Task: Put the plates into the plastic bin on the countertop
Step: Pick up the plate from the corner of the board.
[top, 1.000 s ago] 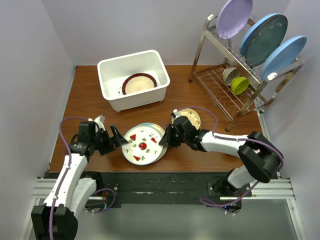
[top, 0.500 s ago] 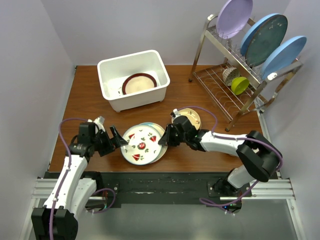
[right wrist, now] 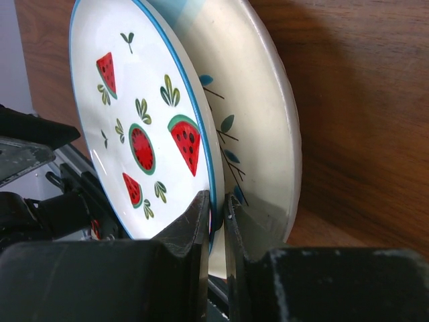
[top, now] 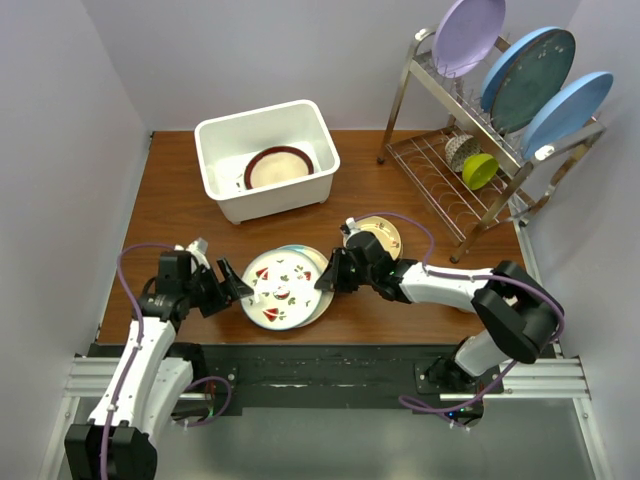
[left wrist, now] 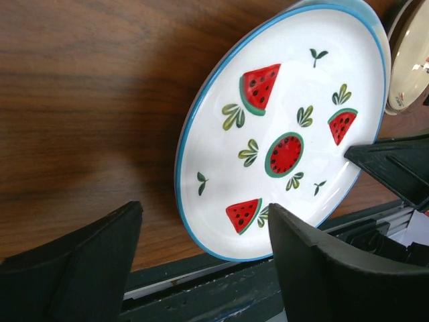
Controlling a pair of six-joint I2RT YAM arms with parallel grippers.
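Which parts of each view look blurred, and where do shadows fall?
Left wrist view: the left gripper looks soft, the round white watermelon-patterned plate sharp, its shadow on the dark brown wood countertop. Right wrist view: the right gripper blurs up close. Top external view: even light, faint shadows.

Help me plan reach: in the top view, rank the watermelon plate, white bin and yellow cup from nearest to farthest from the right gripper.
1. Watermelon plate: rim pinched in the right gripper, on its left.
2. Plastic bin: toward the back, left.
3. Yellow cup: far right, back.
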